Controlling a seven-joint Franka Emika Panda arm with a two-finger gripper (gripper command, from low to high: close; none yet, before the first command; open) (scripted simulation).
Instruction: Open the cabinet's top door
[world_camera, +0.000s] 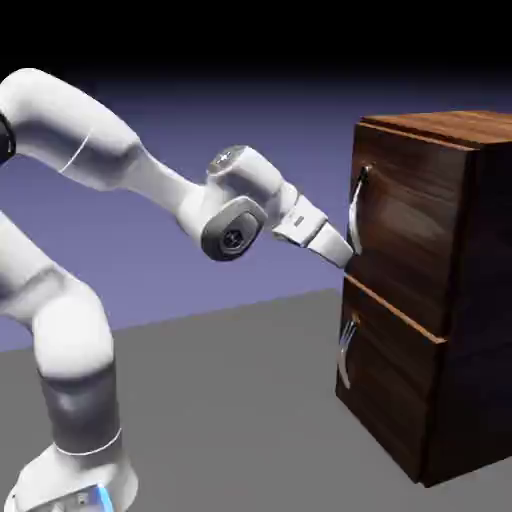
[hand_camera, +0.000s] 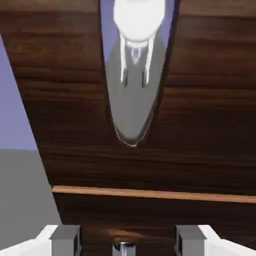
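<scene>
- Exterior view: at three o'clock, stands as a tall, boxy, dark reddish-brown wood cabinet (world_camera: 485, 300); top door, a dark-grained upper panel (world_camera: 412, 225) with a curved silver bar handle (world_camera: 356, 218), shut.
- Shows nothing of any contents, with both panels closed.
- Fingers (world_camera: 345, 262) brought near the handle's lower end, toward two o'clock from the picture's lower left; cannot tell whether touching.
- Hand view: set wide apart at five and seven o'clock, holding nothing; upper handle towards twelve, lower silver handle (hand_camera: 124, 248) at six.
- Seems at the approach step, door unopened: probably align around the upper handle, close, then pull outward, avoiding the lower one.
</scene>
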